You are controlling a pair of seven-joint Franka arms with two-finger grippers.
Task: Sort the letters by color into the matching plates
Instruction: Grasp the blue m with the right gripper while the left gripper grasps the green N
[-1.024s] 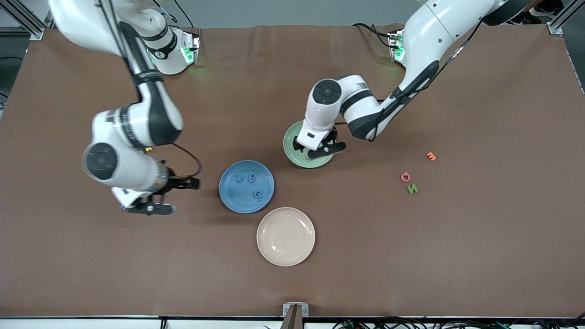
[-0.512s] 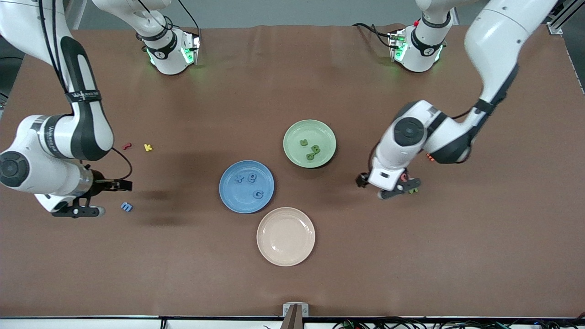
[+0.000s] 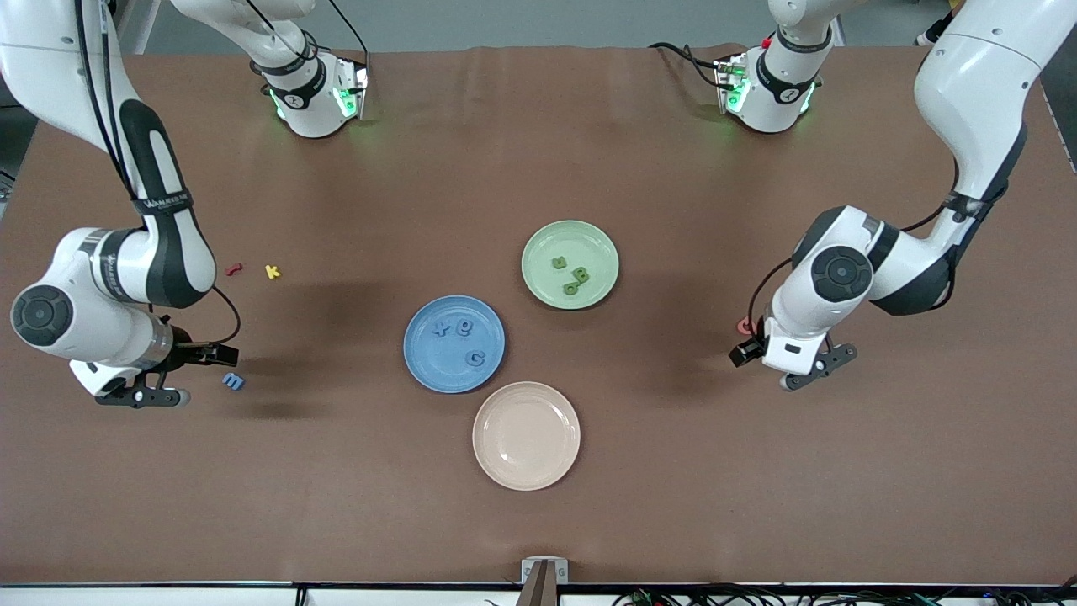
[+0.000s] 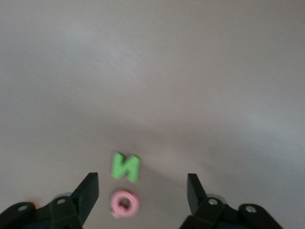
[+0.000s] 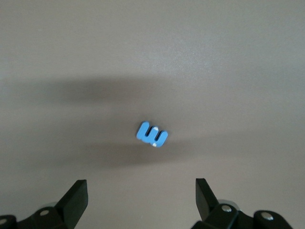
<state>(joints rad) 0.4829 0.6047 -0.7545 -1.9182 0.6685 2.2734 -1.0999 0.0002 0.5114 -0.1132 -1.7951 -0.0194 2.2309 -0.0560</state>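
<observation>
The blue plate (image 3: 418,360) holds three blue letters (image 3: 464,329). The pale green plate (image 3: 547,242) holds three dark green letters (image 3: 580,274). A fourth blue letter (image 3: 233,381) lies on the table toward the right arm's end; it also shows in the right wrist view (image 5: 152,134). My right gripper (image 3: 139,391) hovers open and empty beside it (image 5: 140,186). My left gripper (image 3: 806,369) is open and empty low over a green letter N (image 4: 126,166) and a pink letter (image 4: 125,203), both near its jaws (image 4: 143,183). The N is hidden in the front view.
A beige plate (image 3: 526,435) sits nearer the front camera than the blue plate. A red letter (image 3: 233,269) and a yellow letter (image 3: 271,271) lie by the right arm. The pink letter (image 3: 744,326) peeks out beside the left wrist.
The left gripper left the green plate and swung to the left arm's end, over the N. The right gripper moved from beside the blue plate out past the loose blue letter.
</observation>
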